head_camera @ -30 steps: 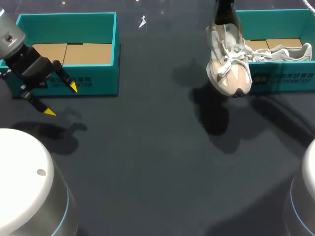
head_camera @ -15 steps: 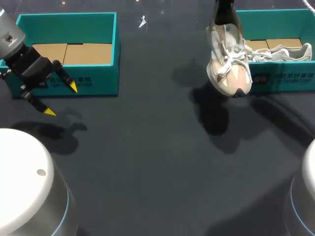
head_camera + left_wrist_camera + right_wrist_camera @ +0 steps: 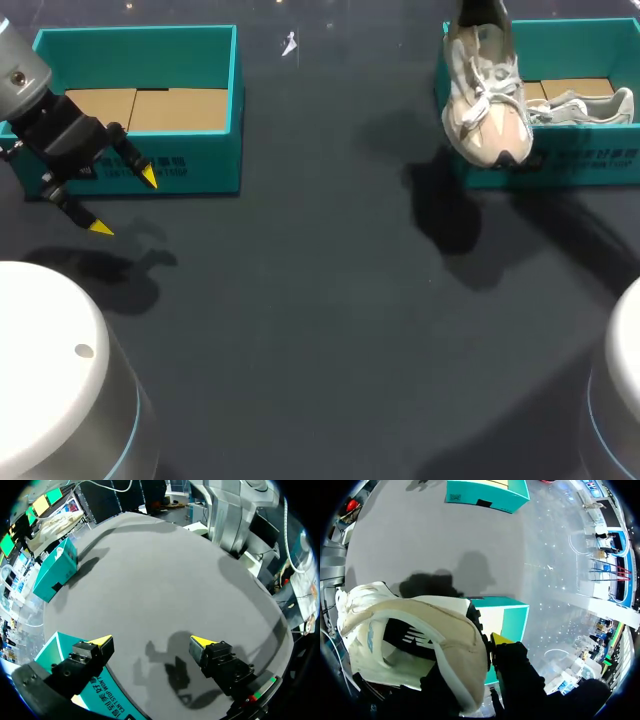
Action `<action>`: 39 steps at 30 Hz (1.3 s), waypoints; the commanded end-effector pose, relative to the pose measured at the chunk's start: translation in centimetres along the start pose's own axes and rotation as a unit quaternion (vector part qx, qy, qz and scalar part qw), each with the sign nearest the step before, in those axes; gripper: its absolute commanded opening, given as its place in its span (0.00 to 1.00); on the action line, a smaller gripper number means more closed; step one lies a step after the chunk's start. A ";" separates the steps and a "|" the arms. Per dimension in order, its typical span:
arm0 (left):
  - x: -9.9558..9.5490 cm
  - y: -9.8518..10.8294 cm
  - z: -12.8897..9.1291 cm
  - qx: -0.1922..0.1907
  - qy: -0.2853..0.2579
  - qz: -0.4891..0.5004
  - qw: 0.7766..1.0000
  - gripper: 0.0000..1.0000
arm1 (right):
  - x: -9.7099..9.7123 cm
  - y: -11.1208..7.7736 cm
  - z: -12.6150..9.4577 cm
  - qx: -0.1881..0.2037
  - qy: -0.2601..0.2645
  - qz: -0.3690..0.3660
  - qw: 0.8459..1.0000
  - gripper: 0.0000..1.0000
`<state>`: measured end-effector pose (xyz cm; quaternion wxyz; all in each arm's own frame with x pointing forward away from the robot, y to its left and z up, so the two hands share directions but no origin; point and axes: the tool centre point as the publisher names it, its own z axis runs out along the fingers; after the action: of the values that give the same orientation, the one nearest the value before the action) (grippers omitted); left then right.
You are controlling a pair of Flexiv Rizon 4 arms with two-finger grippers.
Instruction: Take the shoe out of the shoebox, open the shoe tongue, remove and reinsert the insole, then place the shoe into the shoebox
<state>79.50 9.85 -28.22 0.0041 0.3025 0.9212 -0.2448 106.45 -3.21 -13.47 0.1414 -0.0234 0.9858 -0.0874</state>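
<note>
Last step, we judge: placing the shoe [image 3: 487, 100] into the shoebox [image 3: 590, 168]. The shoe is off the box floor and hangs toe-down in the air over the box's front left corner, laces toward the head camera. Its shadow falls on the tabletop [image 3: 300, 300] just beside the box. It is not yet set down. A second shoe [image 3: 592, 104] lies on its side inside the same shoebox.

The right arm [image 3: 480, 14] shows only as a dark stub above the shoe's heel, coming down onto it from above. The right jaws grip the shoe at the heel collar. In the right wrist view one yellow fingertip [image 3: 498, 640] sits against the outside of the heel. The other finger is hidden, likely inside the opening. The shoe hangs free, so we take it as clamped.

The left arm [image 3: 55, 130] sits low in front of the other teal box [image 3: 205, 160], well apart from the shoe. The left jaws are spread wide with nothing between them, tips aimed at bare tabletop.

Next move, our guess: carry the shoe clear of the box wall and lower it into the shoebox with the second shoe. Watch for the toe catching the rim and for swing from the heel-only grip.
</note>
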 end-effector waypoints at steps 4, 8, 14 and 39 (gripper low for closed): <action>0.1 0.0 -0.1 -0.001 0.000 0.000 1.000 1.00 | -1.9 -3.1 0.2 0.013 0.005 -0.006 1.000 0.00; 0.1 0.0 -0.1 -0.001 0.000 0.000 1.000 1.00 | -2.1 -3.3 0.4 0.009 0.008 -0.001 1.000 0.00; 0.1 0.0 -0.1 -0.001 0.000 0.000 1.000 1.00 | -2.1 -3.3 0.4 0.009 0.008 -0.001 1.000 0.00; 0.1 0.0 -0.1 -0.001 0.000 0.000 1.000 1.00 | -12.6 -15.1 4.6 0.040 -0.013 -0.003 0.999 0.00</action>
<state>79.50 9.84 -28.22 0.0041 0.3026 0.9211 -0.2448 118.92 -16.79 -12.06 0.1683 -0.0212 0.9759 -0.1376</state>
